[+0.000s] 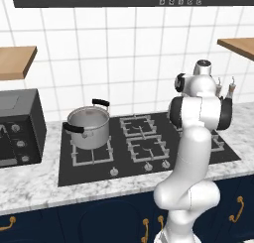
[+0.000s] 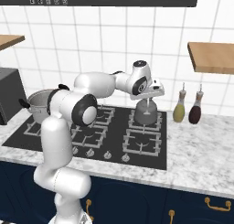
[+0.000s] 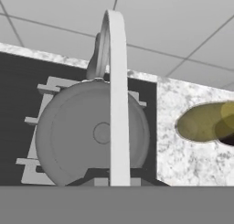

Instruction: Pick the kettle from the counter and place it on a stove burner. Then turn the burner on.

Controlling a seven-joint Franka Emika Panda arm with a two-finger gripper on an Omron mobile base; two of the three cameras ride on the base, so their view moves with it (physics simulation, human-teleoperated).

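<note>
Navy cabinet fronts (image 2: 137, 200), brass handles. Gripper (image 2: 147, 101) clamped on arched handle of squat grey metal kettle (image 2: 146, 114), hanging below over rear-right stove burner (image 2: 146, 123). Two slim bottles (image 2: 179, 107) beside.

The kettle (image 2: 145, 112) is plain matt grey, its arched handle (image 3: 116, 99) paler. The cooktop (image 2: 151, 145) is black with light grey grates. The bench (image 2: 196, 150) is white-and-grey marbled over dark navy cabinet fronts (image 1: 99, 219) with brass handles. One bottle (image 2: 179, 109) is olive-yellow, another bottle (image 2: 195, 111) dark maroon.
</note>
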